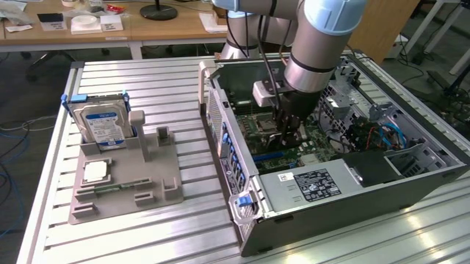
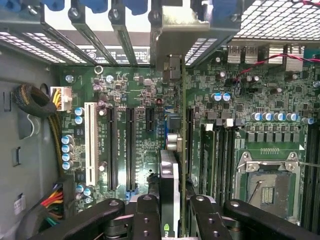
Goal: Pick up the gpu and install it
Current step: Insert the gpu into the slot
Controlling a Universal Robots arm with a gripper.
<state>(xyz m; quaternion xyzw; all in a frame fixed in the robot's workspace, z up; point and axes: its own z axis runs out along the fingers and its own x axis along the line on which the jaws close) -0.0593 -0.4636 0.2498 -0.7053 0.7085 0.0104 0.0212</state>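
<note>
The gripper (image 2: 170, 212) is clamped on the gpu (image 2: 172, 150), holding it edge-on down inside the open computer case (image 1: 353, 214), just over the motherboard's (image 2: 125, 95) expansion slots

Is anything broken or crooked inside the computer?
Nothing looks broken. The end effector holds the gpu on edge above the green board inside the computer case. The processor socket is open and empty.

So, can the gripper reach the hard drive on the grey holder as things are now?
Probably not now: the gripper is down inside the computer case, closed on the gpu. The hard drive stands uncovered outside.
</note>
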